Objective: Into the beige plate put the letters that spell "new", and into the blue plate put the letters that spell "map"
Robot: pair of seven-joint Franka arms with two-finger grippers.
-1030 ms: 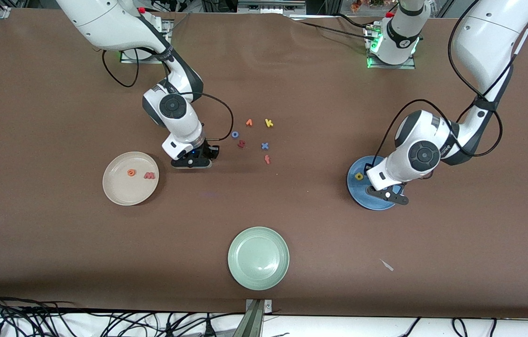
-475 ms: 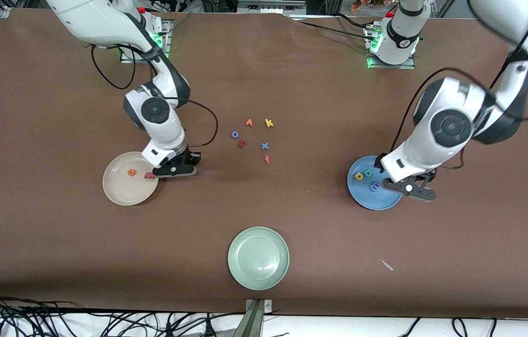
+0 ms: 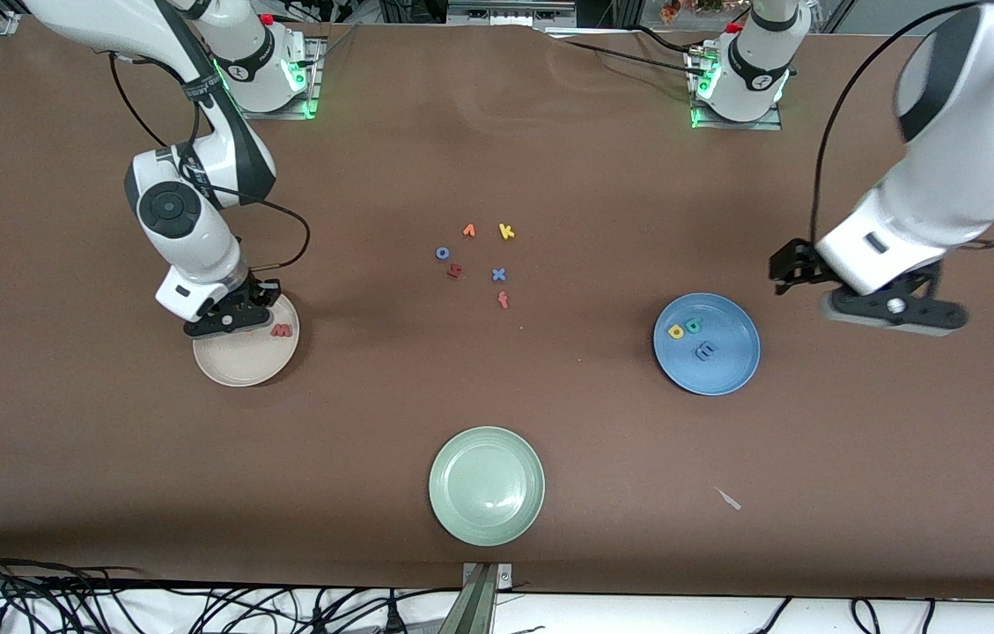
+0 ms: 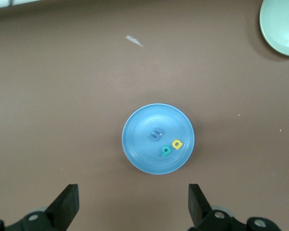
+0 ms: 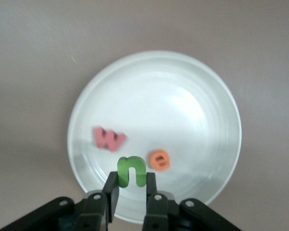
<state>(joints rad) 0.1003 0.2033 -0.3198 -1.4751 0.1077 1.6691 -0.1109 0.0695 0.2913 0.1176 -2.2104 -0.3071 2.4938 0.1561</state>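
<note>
Two foam letters already lie in our round beige plate (image 5: pixel 216 91), so our right gripper (image 5: pixel 131 192), pinching the green n (image 5: pixel 131 171), must release; left gripper (image 4: pixel 132 204) moves away, wide open.

pale green plate (image 3: pixel 486 485) | stray letters (image 3: pixel 474 260) mid-table | white scrap (image 3: pixel 728 498)

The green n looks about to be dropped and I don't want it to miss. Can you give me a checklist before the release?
1. Green n pinched in right gripper: ok.
2. N over beige plate, inside its rim: ok.
3. W and e already in that plate: ok.
4. Landing spot free of both letters: cannot tell.
5. Blue plate holds three letters: ok.
6. Left gripper open, off that plate: ok.
</note>
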